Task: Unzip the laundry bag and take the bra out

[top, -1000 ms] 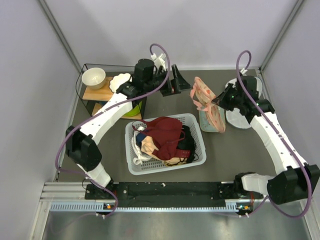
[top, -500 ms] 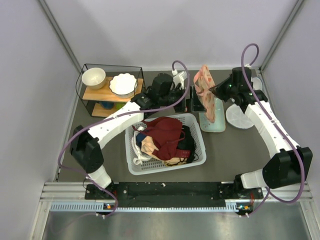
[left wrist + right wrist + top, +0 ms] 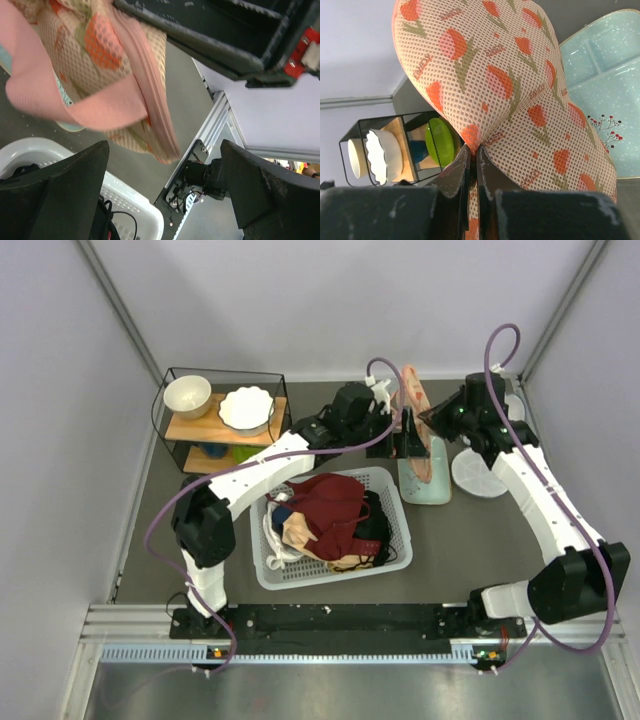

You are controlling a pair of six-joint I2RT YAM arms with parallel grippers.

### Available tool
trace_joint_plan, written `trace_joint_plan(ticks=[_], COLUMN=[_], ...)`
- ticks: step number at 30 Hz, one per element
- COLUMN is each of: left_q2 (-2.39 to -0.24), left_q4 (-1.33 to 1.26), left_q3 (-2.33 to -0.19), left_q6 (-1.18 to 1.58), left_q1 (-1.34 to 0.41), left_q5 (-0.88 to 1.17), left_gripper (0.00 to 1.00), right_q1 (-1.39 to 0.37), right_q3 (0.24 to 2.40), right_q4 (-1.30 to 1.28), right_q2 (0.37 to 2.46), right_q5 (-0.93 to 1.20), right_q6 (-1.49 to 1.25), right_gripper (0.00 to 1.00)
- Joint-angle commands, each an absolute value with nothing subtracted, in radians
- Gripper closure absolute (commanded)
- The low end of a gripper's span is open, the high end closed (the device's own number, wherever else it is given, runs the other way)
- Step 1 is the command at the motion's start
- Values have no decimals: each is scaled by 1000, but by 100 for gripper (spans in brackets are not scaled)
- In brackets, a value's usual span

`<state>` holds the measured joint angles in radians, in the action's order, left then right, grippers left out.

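Above one tray (image 3: 600, 100): one laundry bag (image 3: 510, 90), right pincer (image 3: 471, 150) clamping it.

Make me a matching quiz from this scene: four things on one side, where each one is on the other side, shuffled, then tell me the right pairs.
Things:
1. laundry bag
2. white basket
3. mint-green tray
4. scalloped white bowl

Places:
A. on the wooden shelf
B. pinched in the right gripper, hanging in the air
C. on the table, right of the basket
D. in the middle, piled with garments

Pairs: 1-B, 2-D, 3-C, 4-A
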<state>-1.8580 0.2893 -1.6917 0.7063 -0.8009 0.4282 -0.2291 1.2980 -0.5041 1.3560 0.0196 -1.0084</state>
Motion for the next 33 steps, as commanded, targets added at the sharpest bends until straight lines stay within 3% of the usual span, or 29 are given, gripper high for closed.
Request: trace_joint_plan(ticks=[1,4,5,6,9,12,13,15,16,17,19,25,33], left_q2=[-1901,-1899,-1891,-1885,-1853,-1818,-1810,-1795,-1795,-1796,-1793,-1783,-1799], left_q4=[288,288,291,301,311,314,318,316,311,313,299,250,28], left_q3=[-1784,-1775,-1769,-1769,-1763,-1763,-1767,-1770,-1772,-1784,-1790,-1784,-1747], left_q6=[687,689,680,675,654,660,667,704,721,751,778,883,1057], left_q1=[-818,-818,-818,-818,-813,-798,-782,-766,-743,-732,-698,-615,-520], left_q5=[387,365,339,328,327,371,383,443,477,504,569,713,946], left_gripper=[3,54,91,100,100,100,100,100,100,100,100,100,100], right_q1=[-239,-238,-238,-238,-239,-238,-238,-236,-232,-224,-193,-170,-87], right_q3=[1345,1336,1335,1332,1336,1336,1333,1321,1315,1307,1275,1145,1043], right_q4=[-463,-466,-468,-465,-463,-460,-460,-457,-459,-459,-459,-466,-472], right_q2=[1273,1252,1247,1241,1220,1187,1180,1143,1128,1115,1065,922,894], right_q5=[3,3,3,3,8,28,28,28,26,29,32,-60,73], right_q6=[-991,-994,-994,-991,-904,-773,-731,-694,-666,-654,-629,-508,-407], right_gripper=[100,100,100,100,100,69,50,32,17,13,8,6,5])
